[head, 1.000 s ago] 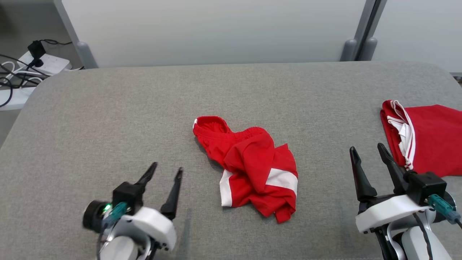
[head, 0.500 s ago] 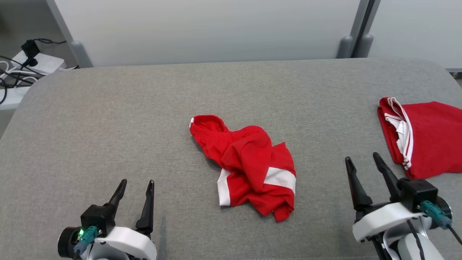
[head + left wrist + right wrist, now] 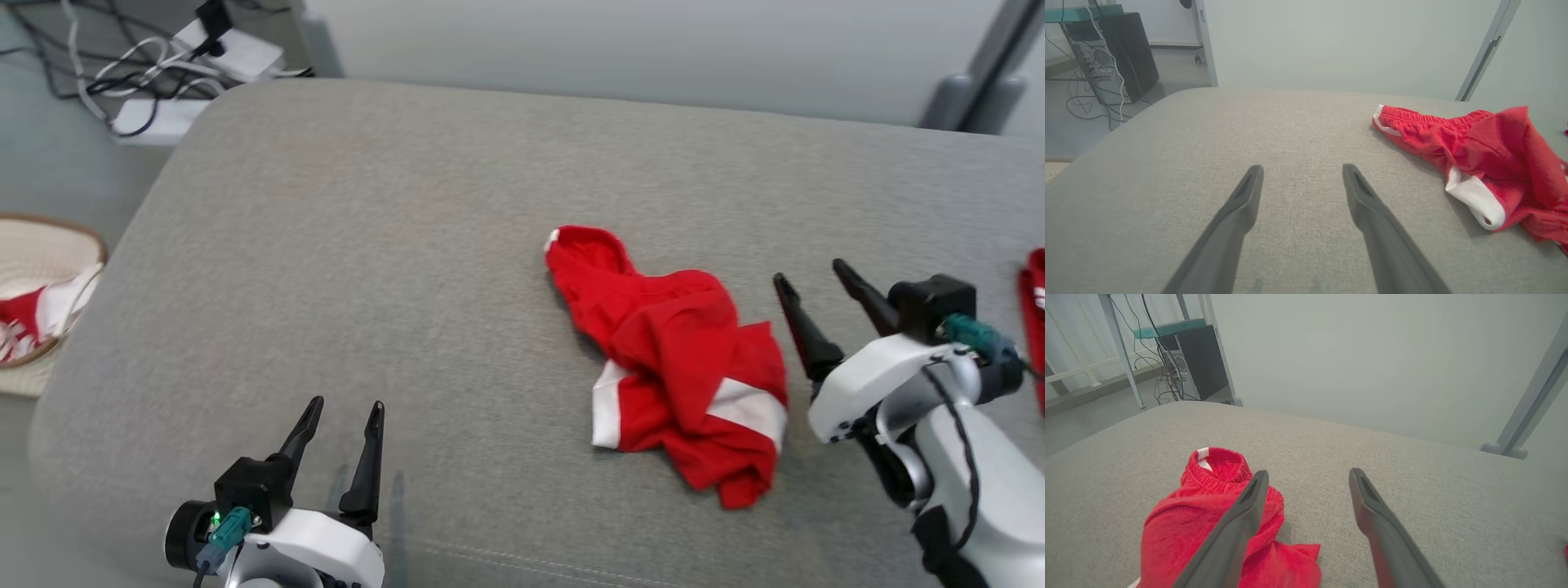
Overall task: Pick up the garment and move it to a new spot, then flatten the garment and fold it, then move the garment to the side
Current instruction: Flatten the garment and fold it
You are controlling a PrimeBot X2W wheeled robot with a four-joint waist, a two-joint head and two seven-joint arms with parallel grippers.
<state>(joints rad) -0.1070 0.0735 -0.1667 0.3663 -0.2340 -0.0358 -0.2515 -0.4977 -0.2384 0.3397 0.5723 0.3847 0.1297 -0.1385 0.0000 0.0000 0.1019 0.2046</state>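
The garment (image 3: 678,359) is a crumpled pair of red shorts with white bands, lying in a heap on the grey padded table (image 3: 392,269). It also appears at the right of the left wrist view (image 3: 1486,159) and at the lower left of the right wrist view (image 3: 1208,522). My left gripper (image 3: 341,408) is open near the table's front edge, well left of the garment, holding nothing. My right gripper (image 3: 808,273) is open just right of the garment, above the table, with its left finger (image 3: 1237,526) over the cloth's edge.
A second red garment (image 3: 1033,318) shows at the right edge of the head view. A woven basket (image 3: 33,245) holding red and white cloth stands on the floor to the left. Power strips and cables (image 3: 188,57) lie beyond the table's far left corner.
The head camera has swung left, shifting the whole picture right and bringing the basket into view. My left gripper has drawn back toward the front edge. My right gripper now stands closer to the garment.
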